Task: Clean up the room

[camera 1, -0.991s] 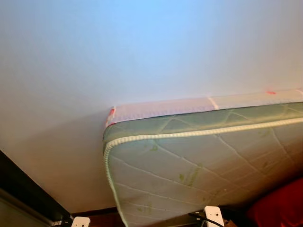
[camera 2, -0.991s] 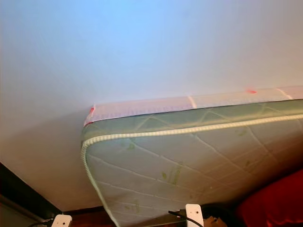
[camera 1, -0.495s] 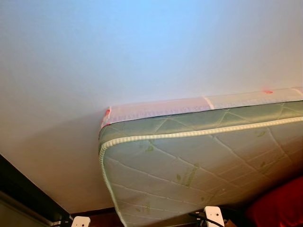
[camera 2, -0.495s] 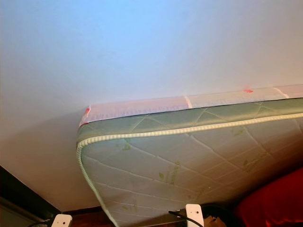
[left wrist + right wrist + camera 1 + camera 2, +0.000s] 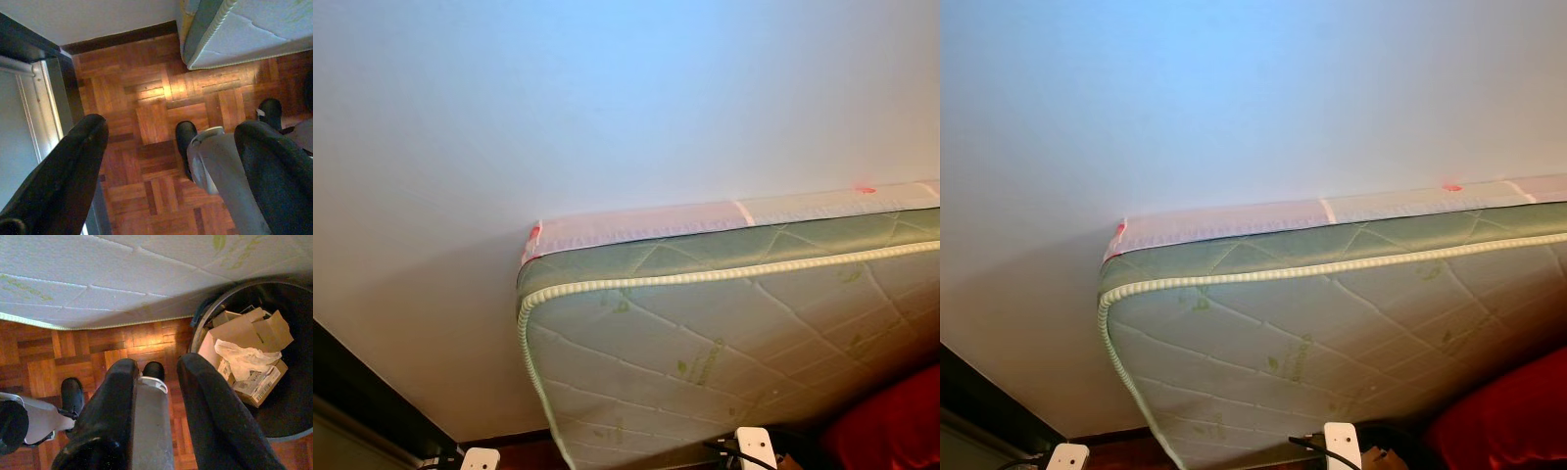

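- A bin [image 5: 293,396] stands on the parquet floor [image 5: 146,117] beside the mattress [image 5: 724,333], holding cardboard boxes [image 5: 249,333] and crumpled paper [image 5: 242,357].
- The mattress leans on edge against a white wall [image 5: 607,108]; red cloth [image 5: 891,431] lies at its lower right.
- Right pincer [image 5: 156,377] hangs released above the floor, near the bin.
- Left pincer [image 5: 171,147] hangs wide apart, holding nothing, over the floor by a door frame [image 5: 44,107].
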Tool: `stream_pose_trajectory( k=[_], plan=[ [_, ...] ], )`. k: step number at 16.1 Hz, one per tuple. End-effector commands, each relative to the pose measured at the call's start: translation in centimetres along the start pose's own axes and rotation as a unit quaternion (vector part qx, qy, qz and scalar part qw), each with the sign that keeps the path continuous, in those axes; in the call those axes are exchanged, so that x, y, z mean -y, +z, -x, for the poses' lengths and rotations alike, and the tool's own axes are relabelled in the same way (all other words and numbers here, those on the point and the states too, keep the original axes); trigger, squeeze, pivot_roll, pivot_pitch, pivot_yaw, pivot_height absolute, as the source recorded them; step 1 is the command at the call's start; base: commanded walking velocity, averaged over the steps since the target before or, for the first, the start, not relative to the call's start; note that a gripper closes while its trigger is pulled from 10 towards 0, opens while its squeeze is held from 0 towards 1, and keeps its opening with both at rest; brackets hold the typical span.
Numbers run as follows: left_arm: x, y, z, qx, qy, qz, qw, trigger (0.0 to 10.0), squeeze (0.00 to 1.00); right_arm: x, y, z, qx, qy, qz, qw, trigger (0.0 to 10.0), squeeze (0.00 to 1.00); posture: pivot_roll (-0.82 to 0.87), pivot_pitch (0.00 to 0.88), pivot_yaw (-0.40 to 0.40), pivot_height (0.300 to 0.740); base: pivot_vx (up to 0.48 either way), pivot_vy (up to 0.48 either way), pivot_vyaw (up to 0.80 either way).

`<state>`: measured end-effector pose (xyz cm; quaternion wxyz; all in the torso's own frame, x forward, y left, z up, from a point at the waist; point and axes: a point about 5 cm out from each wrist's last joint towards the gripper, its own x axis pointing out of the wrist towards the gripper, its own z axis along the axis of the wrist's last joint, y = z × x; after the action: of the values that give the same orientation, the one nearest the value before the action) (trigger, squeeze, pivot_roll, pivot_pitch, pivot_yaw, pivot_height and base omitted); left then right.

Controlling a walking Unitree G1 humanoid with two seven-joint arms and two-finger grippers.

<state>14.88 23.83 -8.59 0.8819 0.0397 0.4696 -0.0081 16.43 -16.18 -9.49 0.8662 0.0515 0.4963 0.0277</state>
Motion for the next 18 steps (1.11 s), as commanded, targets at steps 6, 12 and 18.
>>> stream_pose_trajectory(
  k=[6, 12, 18],
  plan=[
    [0.00, -0.28, 0.08, -0.001, 0.000, 0.003, 1.000, 10.0, 0.00, 0.18, -0.02, 0.03, 0.000, -0.002, 0.000, 1.000, 10.0, 0.00, 0.05, 0.000, -0.022, 0.740, 0.000, 0.000, 0.00],
    [-0.01, -0.27, 0.08, 0.000, 0.001, 0.004, 1.000, 10.0, 0.00, 0.18, -0.04, 0.03, -0.003, -0.002, 0.002, 1.000, 10.0, 0.00, 0.05, 0.000, -0.022, 0.740, 0.000, 0.000, 0.00],
    [-0.05, -0.25, 0.09, 0.002, 0.002, 0.007, 1.000, 10.0, 0.00, 0.14, -0.05, 0.02, -0.003, -0.002, 0.001, 1.000, 10.0, 0.00, 0.05, 0.000, -0.022, 0.740, -0.122, 0.000, 0.00]
  ],
)
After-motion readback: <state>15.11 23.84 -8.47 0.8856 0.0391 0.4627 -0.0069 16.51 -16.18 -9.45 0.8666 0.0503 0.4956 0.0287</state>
